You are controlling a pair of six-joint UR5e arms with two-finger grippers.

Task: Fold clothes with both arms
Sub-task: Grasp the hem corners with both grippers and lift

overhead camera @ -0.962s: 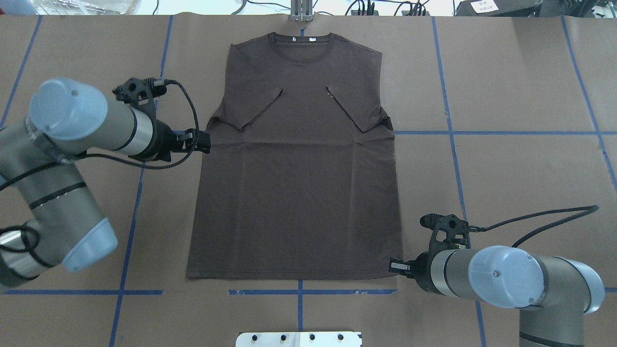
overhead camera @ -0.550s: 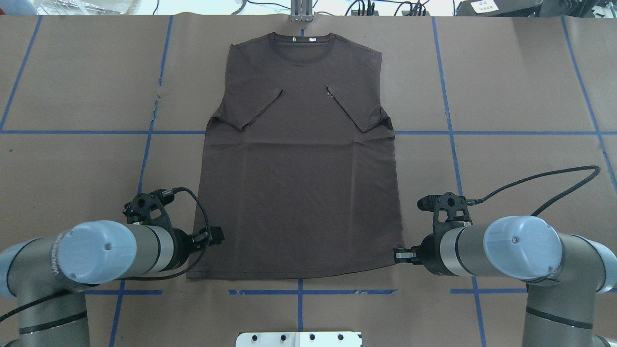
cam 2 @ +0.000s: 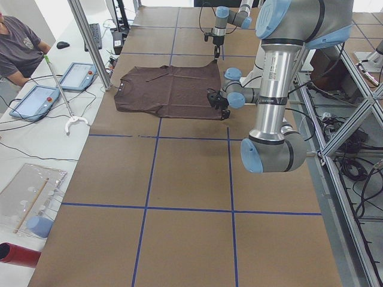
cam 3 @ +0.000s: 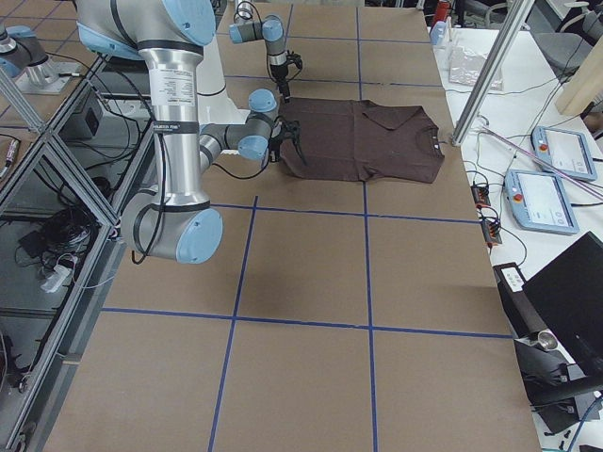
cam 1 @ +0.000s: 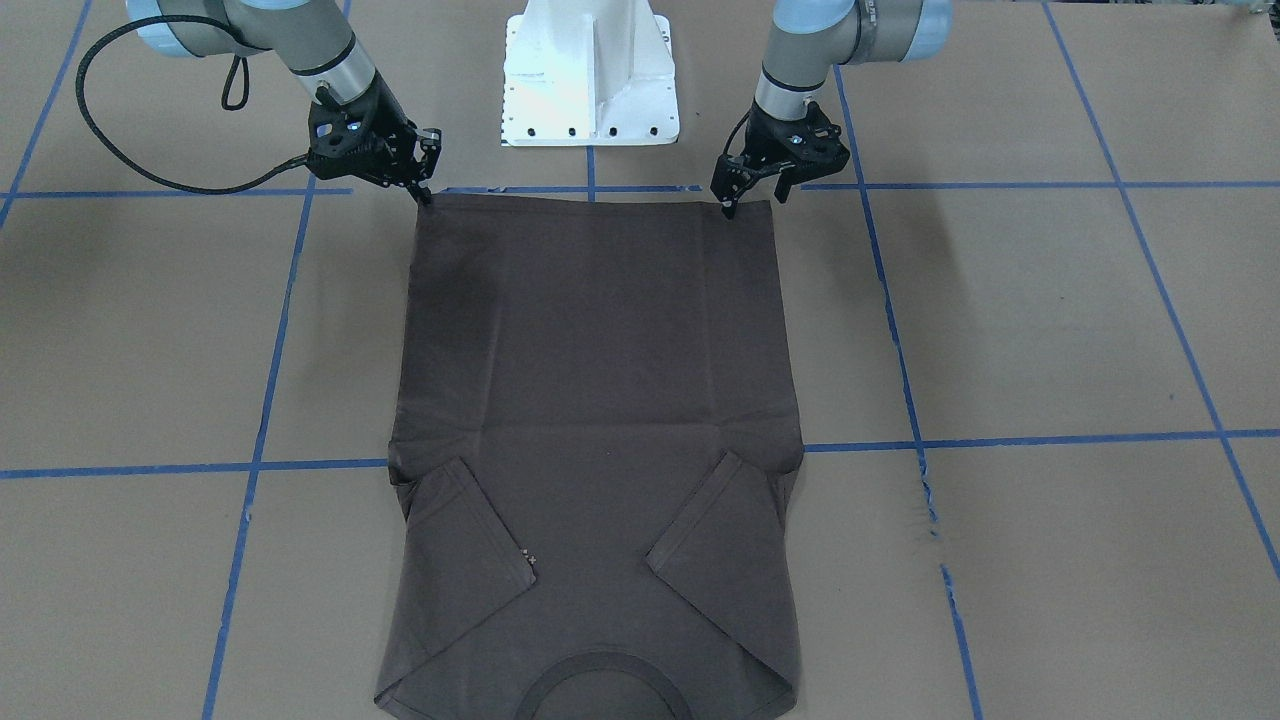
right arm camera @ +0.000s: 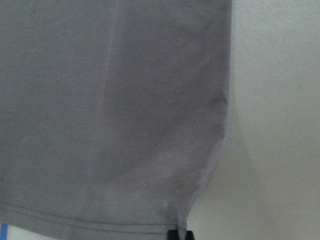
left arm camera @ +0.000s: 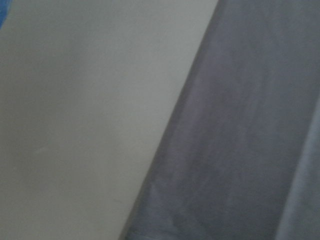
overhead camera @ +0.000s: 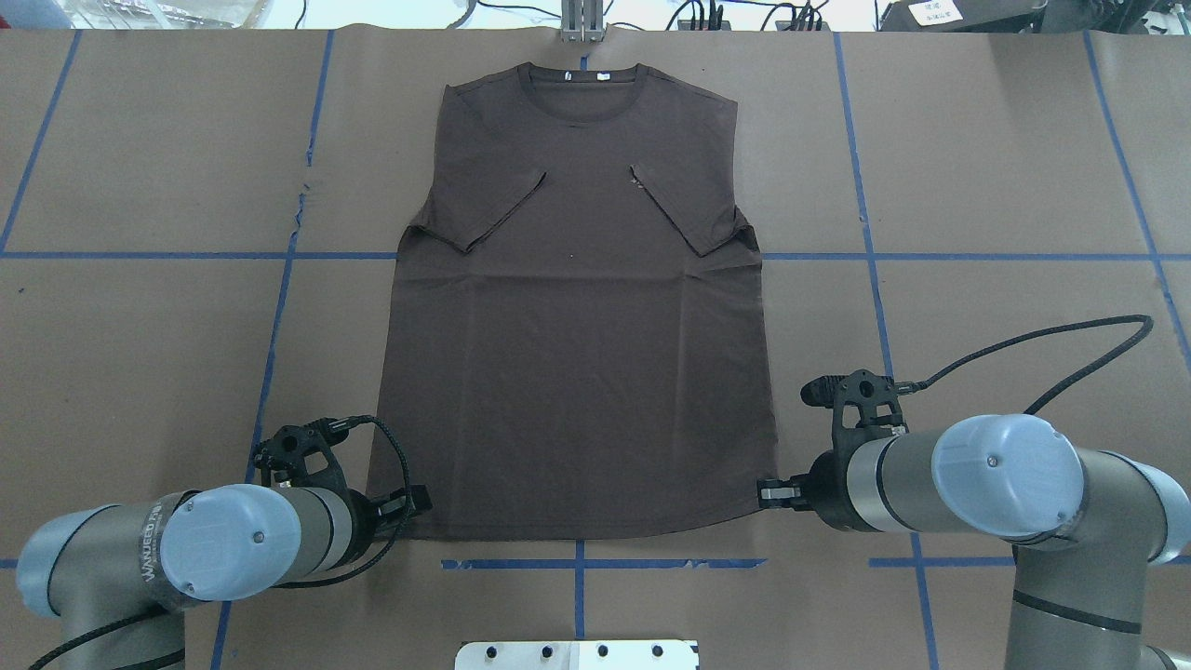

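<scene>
The dark grey-brown T-shirt [overhead camera: 577,372] lies flat on the brown paper-covered table [overhead camera: 977,167], collar at the far side, both sleeves folded in over the chest. My left gripper [overhead camera: 421,502] is low at the shirt's bottom-left hem corner; in the front-facing view [cam 1: 755,198] its jaws stand apart, open. The left wrist view shows only the shirt's edge [left arm camera: 240,150] and table. My right gripper [overhead camera: 765,491] is at the bottom-right hem corner [right arm camera: 200,200], shut on it, with the corner drawn slightly up; it also shows in the front-facing view [cam 1: 425,192].
The white pedestal base [cam 1: 590,80] stands just behind the hem. Blue tape lines [overhead camera: 865,256] cross the table. A metal post [overhead camera: 582,23] stands beyond the collar. A seated operator [cam 2: 18,42] and tablets [cam 2: 76,76] are past the table's far edge.
My left arm swung from beside the shirt's left sleeve down to the bottom-left hem corner. My right gripper shifted slightly forward, and the right hem corner rose with it.
</scene>
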